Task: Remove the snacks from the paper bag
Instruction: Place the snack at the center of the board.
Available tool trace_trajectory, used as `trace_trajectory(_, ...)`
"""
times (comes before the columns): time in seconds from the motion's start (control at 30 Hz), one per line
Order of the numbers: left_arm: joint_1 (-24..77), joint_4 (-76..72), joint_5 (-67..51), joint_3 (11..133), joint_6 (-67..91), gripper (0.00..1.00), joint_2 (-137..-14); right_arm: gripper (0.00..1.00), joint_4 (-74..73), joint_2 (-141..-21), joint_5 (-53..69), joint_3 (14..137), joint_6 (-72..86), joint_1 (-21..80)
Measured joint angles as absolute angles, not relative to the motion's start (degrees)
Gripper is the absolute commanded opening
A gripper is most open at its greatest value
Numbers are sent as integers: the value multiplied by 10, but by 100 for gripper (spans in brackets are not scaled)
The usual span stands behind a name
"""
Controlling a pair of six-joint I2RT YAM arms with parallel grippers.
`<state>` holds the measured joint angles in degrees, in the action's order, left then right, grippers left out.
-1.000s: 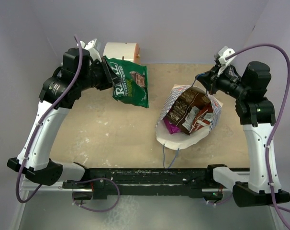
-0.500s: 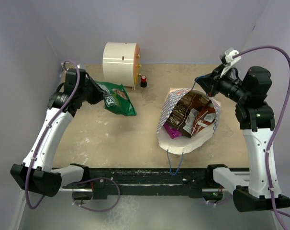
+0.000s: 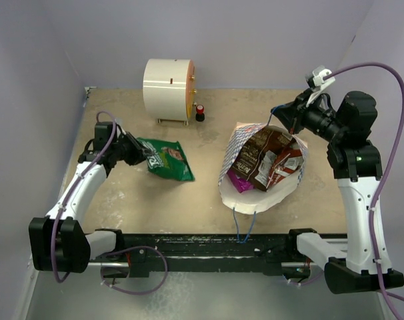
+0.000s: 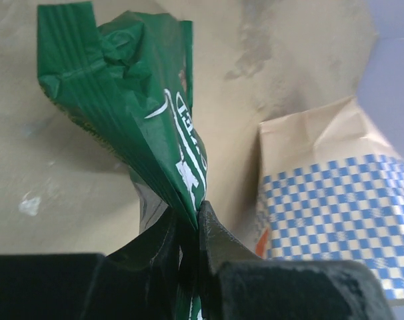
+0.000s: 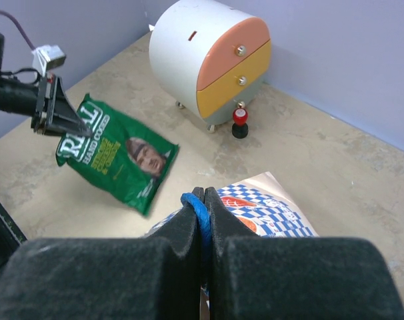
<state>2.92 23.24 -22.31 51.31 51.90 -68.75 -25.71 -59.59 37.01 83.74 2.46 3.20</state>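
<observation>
Change since earlier frame: left arm has swung down and toward the near-left of the counter (image 3: 189,200), carrying the green packet (image 3: 165,159) from in front of the white drum (image 3: 169,81) to a low position well clear of it; right arm and bag are unchanged.
Green packet: pinched at one sealed edge between the fingers of the left claw (image 3: 141,155); body extends away from that claw toward the bag, tilted, lower end at or just above the counter. Contact cannot be confirmed.
Left claw state: nearly closed, clamped on the thin edge of the green packet (image 4: 149,120).
Paper bag: checkered bag (image 3: 262,170) lies on its side, mouth facing the arm bases, directly below and in front of the right claw (image 3: 282,117).
Remaining snacks: brown packet (image 3: 259,155), red-and-white packet (image 3: 285,163) and purple packet (image 3: 239,181) sit inside the bag mouth, overlapping.
Right claw state: fully closed on the blue cord handle (image 5: 201,217) at the far end of the bag.
White drum: stands beyond the left claw, near the back wall, with a small red-topped object (image 3: 200,111) just beside it.
</observation>
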Motion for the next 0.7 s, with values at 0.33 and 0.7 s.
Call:
trace_trajectory(0.33, 26, 385, -113, 531, 432, 76, -740, 0, -258, -587, 370, 831, 25, 32)
trace_trajectory(0.7, 44, 503, -95, 580, 501, 88, -601, 0, -253, -571, 370, 810, 31, 32)
